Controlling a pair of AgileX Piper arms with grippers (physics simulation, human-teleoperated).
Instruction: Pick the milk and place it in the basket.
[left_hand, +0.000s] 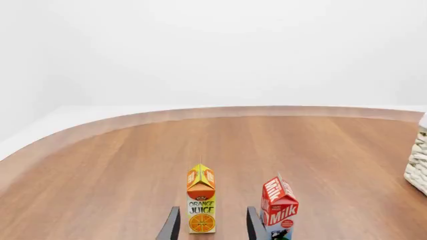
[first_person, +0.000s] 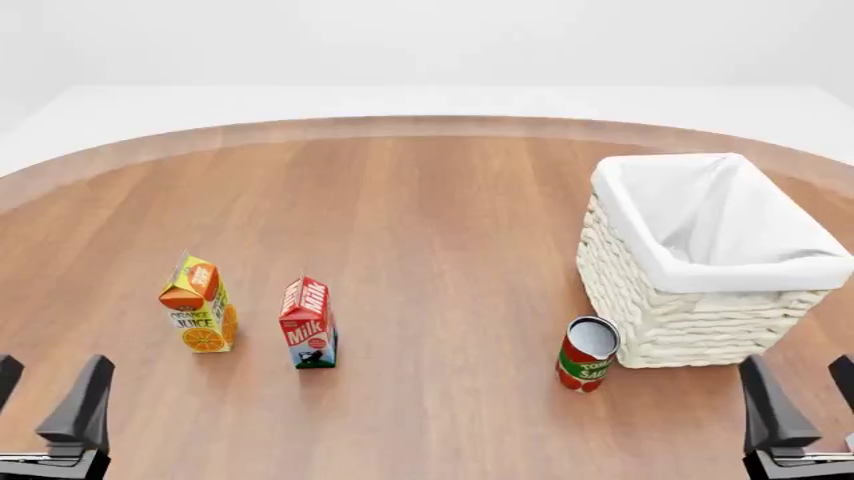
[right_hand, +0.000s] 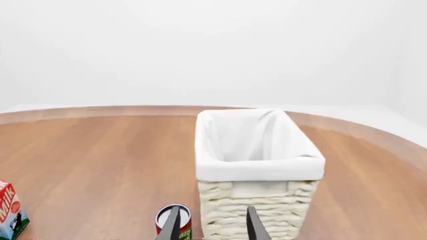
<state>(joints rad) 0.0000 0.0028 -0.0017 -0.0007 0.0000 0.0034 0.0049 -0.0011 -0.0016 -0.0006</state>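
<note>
- The left gripper (first_person: 51, 400) is sitting wide open and empty at the front view's lower left; the right gripper (first_person: 797, 405) is gaping empty at lower right.
- The milk carton (first_person: 308, 323) is standing upright at left centre, beside the Orange Juice carton (first_person: 199, 304), well apart from the wicker basket (first_person: 701, 300) and tomato can (first_person: 586, 353).
- Judging by this, nothing is grasped yet; the left arm needs to be reaching forward and rightward to the milk.
- A round wooden table (first_person: 427, 220) is filling a plain white room.

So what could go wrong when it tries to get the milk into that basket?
The orange juice carton stands close beside the milk, so the open left gripper, which in its wrist view lines up with the juice, might grab or topple the wrong carton. The basket sits on the far right with tall walls, so the carton could catch its rim. The tomato can right by it could also get bumped.
</note>
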